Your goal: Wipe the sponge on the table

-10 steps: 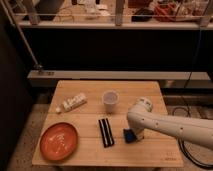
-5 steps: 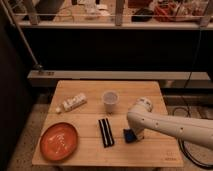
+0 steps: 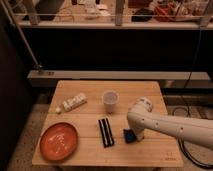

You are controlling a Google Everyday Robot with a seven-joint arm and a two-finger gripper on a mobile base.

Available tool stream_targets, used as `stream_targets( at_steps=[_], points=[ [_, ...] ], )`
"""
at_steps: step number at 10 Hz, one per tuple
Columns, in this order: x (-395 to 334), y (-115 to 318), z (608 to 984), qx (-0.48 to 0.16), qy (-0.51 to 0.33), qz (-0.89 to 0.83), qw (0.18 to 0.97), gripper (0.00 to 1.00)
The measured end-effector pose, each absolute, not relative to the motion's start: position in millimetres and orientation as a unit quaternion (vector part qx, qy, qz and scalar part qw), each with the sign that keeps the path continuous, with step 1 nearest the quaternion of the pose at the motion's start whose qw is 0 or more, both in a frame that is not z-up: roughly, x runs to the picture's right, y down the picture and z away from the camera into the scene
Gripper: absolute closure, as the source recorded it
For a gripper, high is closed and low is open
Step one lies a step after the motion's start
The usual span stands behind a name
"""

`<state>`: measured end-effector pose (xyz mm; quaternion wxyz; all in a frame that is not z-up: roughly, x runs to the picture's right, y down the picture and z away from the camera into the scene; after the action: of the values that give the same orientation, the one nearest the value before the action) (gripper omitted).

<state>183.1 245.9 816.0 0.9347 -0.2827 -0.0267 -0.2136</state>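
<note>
A light wooden table made of wide planks is seen from above, with a dark floor around it and a long pale ledge running behind its far edge. A white robot arm is stretched in from the right, bent over the right half of the tabletop – its rounded joint lies just right of the middle, and from there it is turned down towards the near edge. The gripper is lowered at the end of that bend, right at the sponge; whether it is clenched or released cannot be told, since the spot is dark and partly covered by the arm.

The sponge (a small dark blue block) is found on the tabletop a little right of centre, near the front, with its right side hidden under the arm. Just beside it on the left, but apart from it, a long black block of two strips is laid lengthwise, pointing from front to back. A white cup is set upright behind the black block, near the middle of the table. A pale bottle is placed at a slant towards the far left corner – well apart from the cup. An orange plate is set in the near left corner, close to the table's edge
</note>
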Motion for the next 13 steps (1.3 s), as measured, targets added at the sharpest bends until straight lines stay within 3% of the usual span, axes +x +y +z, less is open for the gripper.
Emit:
stream_targets(
  at_steps=[13],
  points=[
    [193,257,794,-0.28,-0.041,-0.179,0.942,1.0]
  ],
)
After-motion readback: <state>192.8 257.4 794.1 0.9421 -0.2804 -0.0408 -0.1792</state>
